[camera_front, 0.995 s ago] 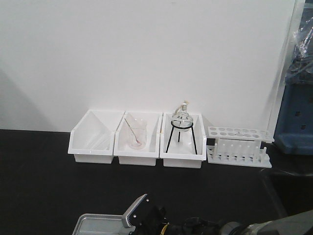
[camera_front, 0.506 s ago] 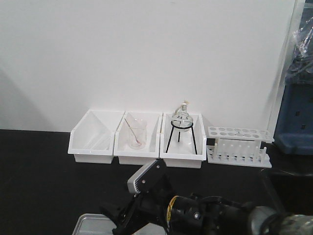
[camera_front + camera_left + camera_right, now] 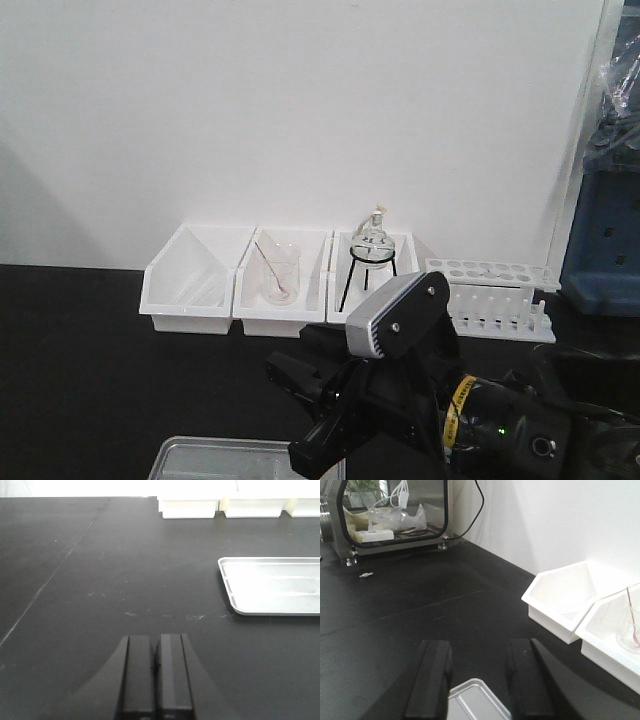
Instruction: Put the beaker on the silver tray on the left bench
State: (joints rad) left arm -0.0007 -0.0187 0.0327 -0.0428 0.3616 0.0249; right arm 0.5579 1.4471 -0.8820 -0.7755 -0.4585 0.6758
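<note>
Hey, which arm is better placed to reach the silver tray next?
Right. The right gripper is open, hanging over the silver tray's corner. The left gripper is shut, low over the left bench, with the tray off to its side.

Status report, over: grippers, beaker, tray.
Left gripper shut, empty. Right gripper open, empty, over silver tray corner. Small beaker in the middle white bin. Nothing visibly blocking.
</note>
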